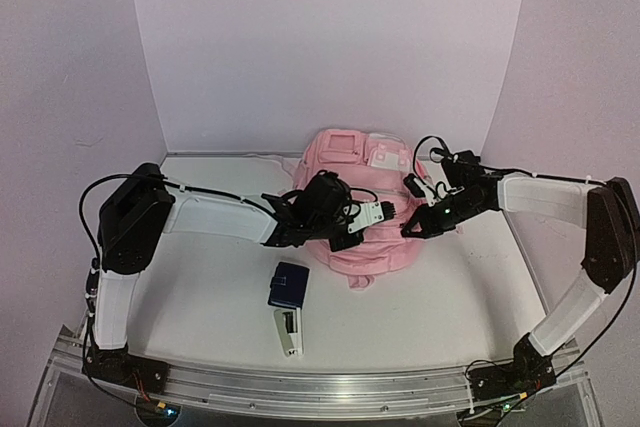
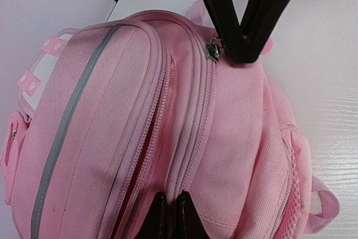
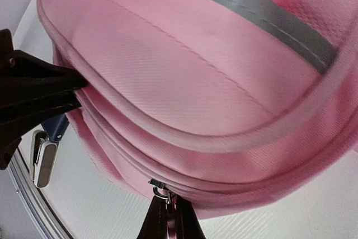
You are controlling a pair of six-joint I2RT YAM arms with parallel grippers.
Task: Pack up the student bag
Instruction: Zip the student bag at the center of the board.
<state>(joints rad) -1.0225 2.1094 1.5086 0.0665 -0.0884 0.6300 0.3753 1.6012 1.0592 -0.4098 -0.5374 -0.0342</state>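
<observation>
Left gripper pinched tight on student bag fabric between 2 zip tracks. Opposite me, right gripper clamped on zip pull.

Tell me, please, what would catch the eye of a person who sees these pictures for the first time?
The big pink student bag at the middle of the table draws the eye first, with both arms meeting on it. The left gripper is shut on its fabric, the right gripper on a zip pull. In front of the bag lie a small dark blue item and a white stapler-like thing.
</observation>
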